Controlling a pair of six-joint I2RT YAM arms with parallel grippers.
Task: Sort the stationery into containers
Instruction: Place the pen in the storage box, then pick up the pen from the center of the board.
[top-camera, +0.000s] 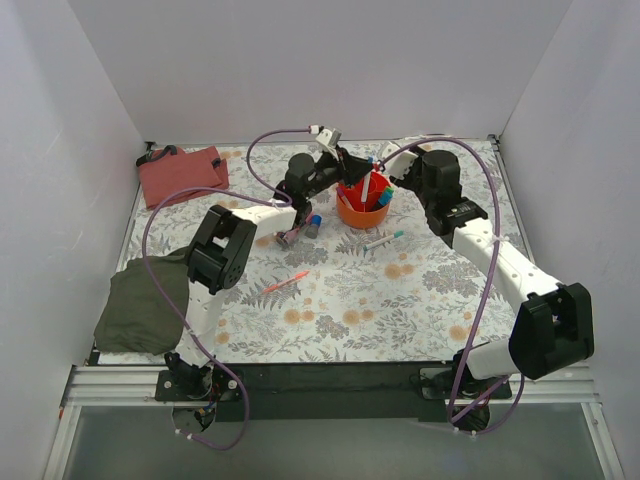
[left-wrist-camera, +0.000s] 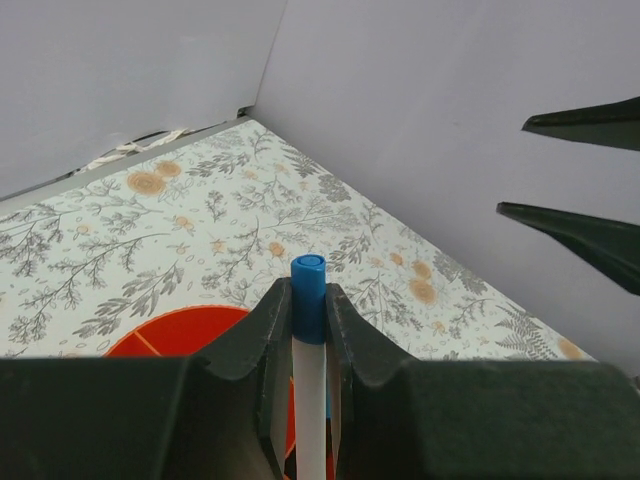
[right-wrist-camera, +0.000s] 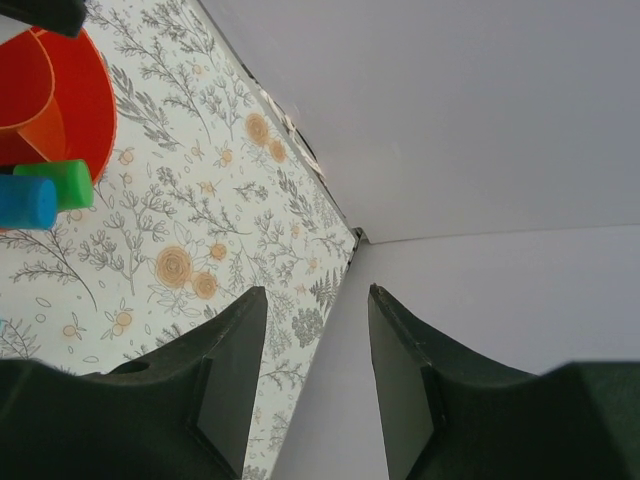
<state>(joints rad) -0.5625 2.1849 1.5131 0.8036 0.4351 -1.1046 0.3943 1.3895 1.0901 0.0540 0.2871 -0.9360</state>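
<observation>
The orange cup (top-camera: 362, 207) stands at the back middle of the floral mat. It holds a white felt-tip (top-camera: 365, 190) and pens with a green cap (right-wrist-camera: 55, 185) and a blue cap (right-wrist-camera: 25, 202). My left gripper (top-camera: 348, 163) hovers just above the cup, shut on a white felt-tip with a blue cap (left-wrist-camera: 308, 300); the cup's red inside (left-wrist-camera: 180, 335) shows below it. My right gripper (top-camera: 386, 163) is open and empty beside the cup (right-wrist-camera: 70, 100). On the mat lie a black highlighter (top-camera: 313, 226), a pink tube (top-camera: 290, 236), an orange-red pen (top-camera: 287, 282) and a teal-capped felt-tip (top-camera: 383, 240).
A red-brown pouch (top-camera: 182, 172) lies at the back left. An olive-green cloth (top-camera: 145, 300) hangs over the left edge. White walls close in the back and both sides. The right gripper's fingers (left-wrist-camera: 585, 230) show close by in the left wrist view.
</observation>
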